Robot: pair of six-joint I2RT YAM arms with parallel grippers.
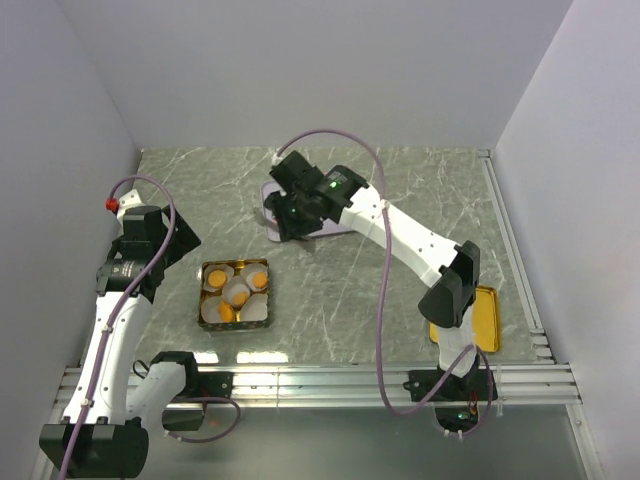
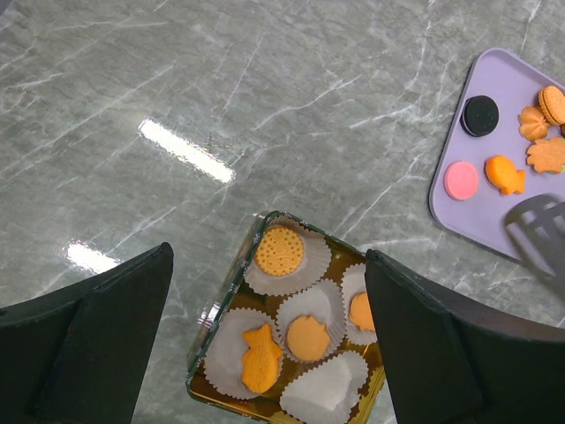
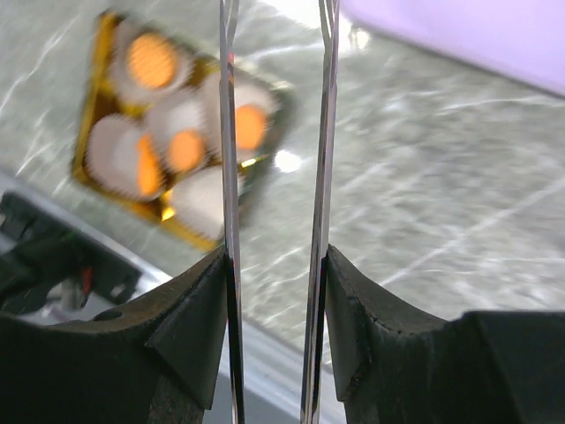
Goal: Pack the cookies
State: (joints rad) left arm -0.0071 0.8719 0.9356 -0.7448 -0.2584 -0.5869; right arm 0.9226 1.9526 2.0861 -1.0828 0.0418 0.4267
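Observation:
Cookies lie on a purple tray (image 2: 494, 79): a black disc (image 2: 480, 115), a pink disc (image 2: 461, 180), an orange fish (image 2: 505, 173) and other orange pieces. A gold tin (image 2: 221, 331) holds white paper cups with orange cookies: a round dotted one (image 2: 280, 251), a fish (image 2: 261, 358), a round one (image 2: 308, 337). One cup (image 2: 327, 393) is empty. My left gripper (image 2: 267, 253) is open above the table beside the tin. My right gripper (image 3: 275, 256) is shut on metal tongs (image 3: 229, 132), over the tray (image 1: 268, 200). The tong tip (image 2: 538, 230) hovers at the tray's near edge.
The tin (image 1: 203, 290) sits left of centre on the marble table, also blurred in the right wrist view (image 3: 88, 168). A yellow lid (image 1: 487, 315) lies at the right near edge, partly under the right arm. White walls enclose the table; a metal rail runs along the front.

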